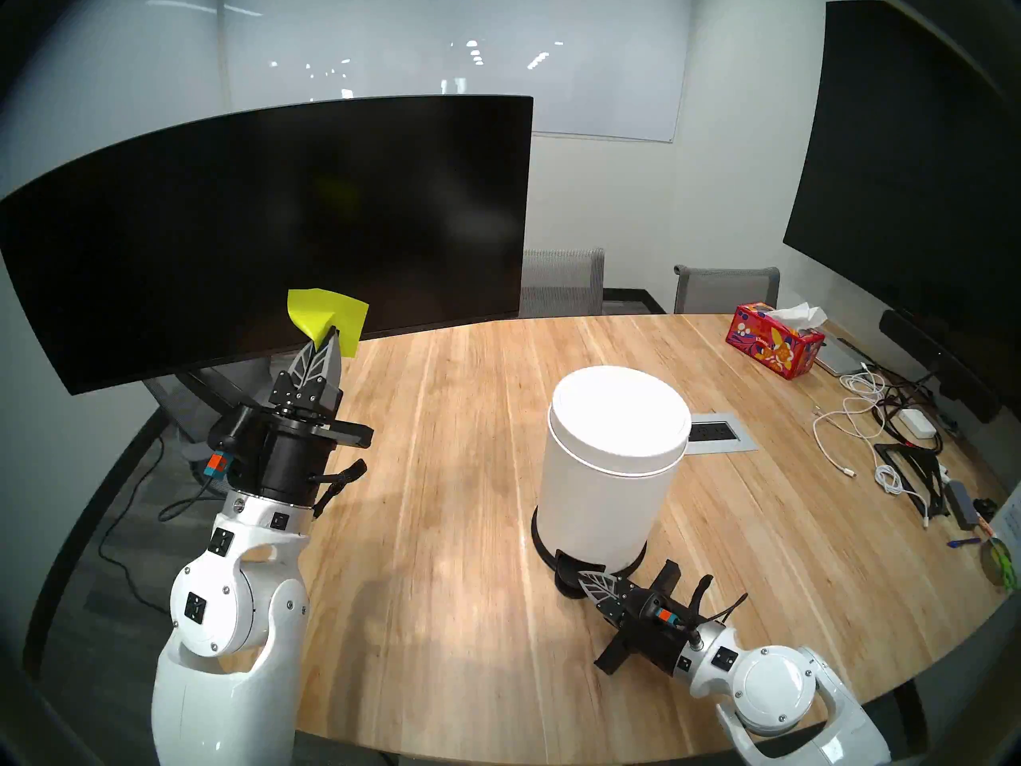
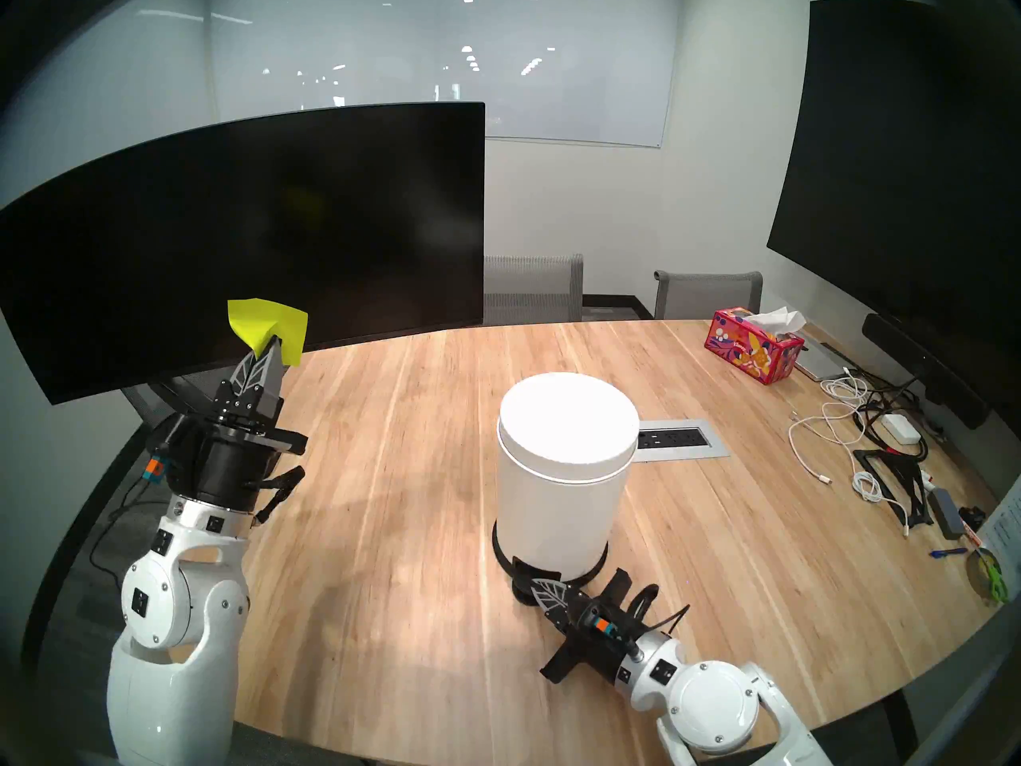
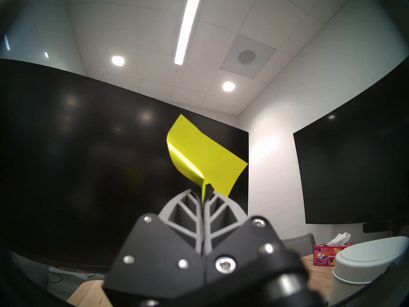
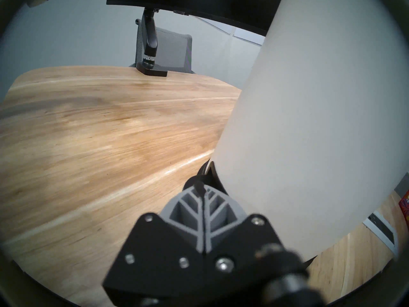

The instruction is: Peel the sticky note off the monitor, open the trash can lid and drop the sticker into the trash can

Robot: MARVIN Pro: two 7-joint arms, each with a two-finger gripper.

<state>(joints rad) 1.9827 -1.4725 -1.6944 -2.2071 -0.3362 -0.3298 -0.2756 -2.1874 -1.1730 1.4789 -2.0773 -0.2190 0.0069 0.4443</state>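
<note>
My left gripper is shut on a corner of the yellow-green sticker, which curls free in front of the lower edge of the wide curved black monitor. The left wrist view shows the sticker pinched between the closed fingertips, off the screen. The white trash can stands mid-table with its lid closed. My right gripper is shut and empty, its tips over the can's black foot pedal; whether it touches the pedal I cannot tell. In the right wrist view the can wall fills the right side.
A red tissue box sits at the back right. Cables, a white adapter and a black stand litter the right edge. A power outlet plate lies behind the can. A second large dark screen hangs on the right wall. The monitor arm base is clamped at the table's left edge.
</note>
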